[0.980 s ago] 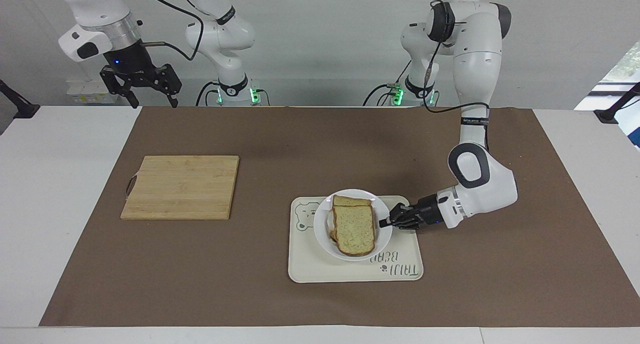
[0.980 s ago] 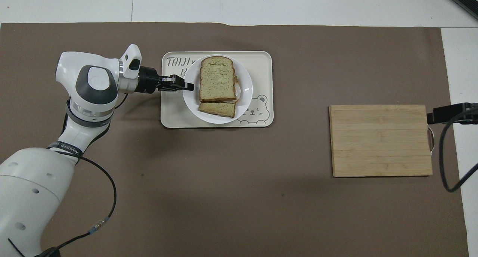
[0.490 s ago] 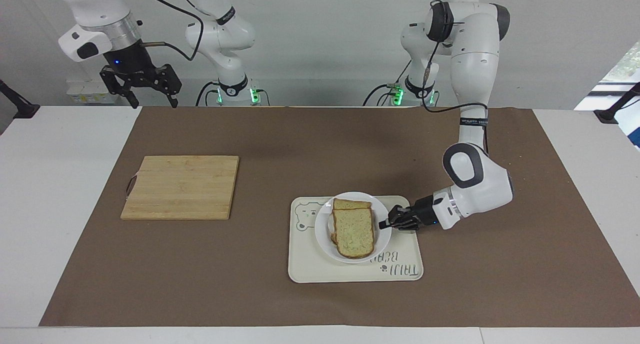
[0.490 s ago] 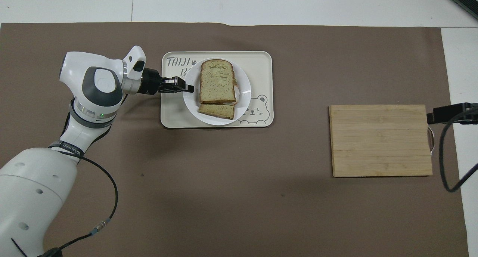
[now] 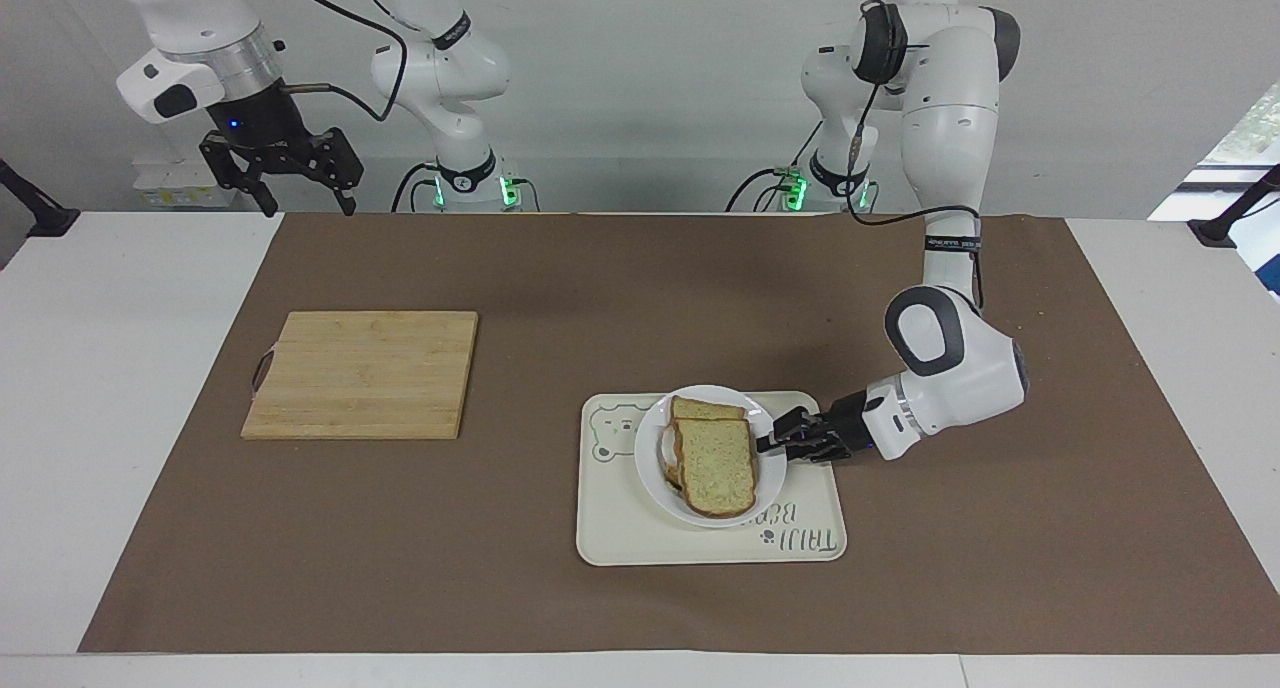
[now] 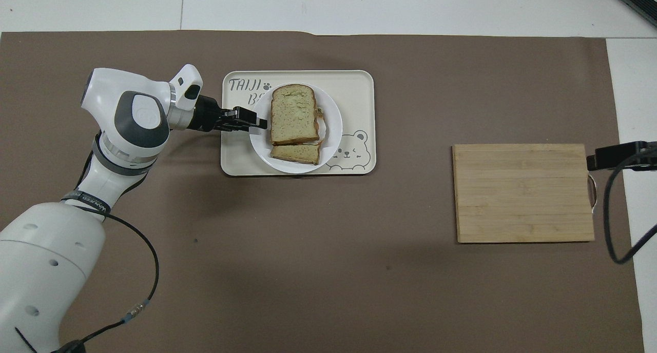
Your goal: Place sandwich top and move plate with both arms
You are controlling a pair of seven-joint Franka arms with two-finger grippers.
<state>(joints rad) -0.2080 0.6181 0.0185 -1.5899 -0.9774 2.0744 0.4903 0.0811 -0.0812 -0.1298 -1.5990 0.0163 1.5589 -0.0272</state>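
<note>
Left gripper low over tray, clamped on plate rim. Sandwich top lies on lower slice on plate. Right gripper waits high, fingers spread, near cutting board.

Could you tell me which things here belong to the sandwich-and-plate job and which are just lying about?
In the job: sandwich top, plate, left gripper at the plate's rim, right gripper waiting.
Lying about: bear tray under the plate, cutting board.
</note>
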